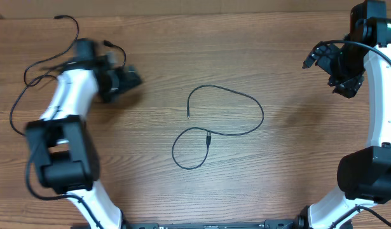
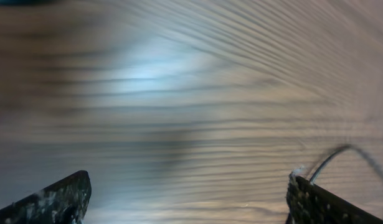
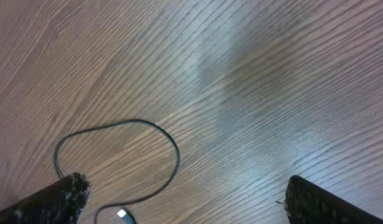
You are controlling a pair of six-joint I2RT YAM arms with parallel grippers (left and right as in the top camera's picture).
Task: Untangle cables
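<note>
One thin black cable lies in loose loops on the middle of the wooden table, with a small plug where the strands meet. A second thin black cable trails at the far left behind my left arm. My left gripper is blurred, left of the loops and apart from them. In the left wrist view it stands open and empty, a cable strand arching by its right finger. My right gripper hovers at the far right, open, with a cable loop and a plug on the table below.
The table is bare wood around the loops. The arm bases stand at the front left and front right. Thicker black arm wires hang along the left arm.
</note>
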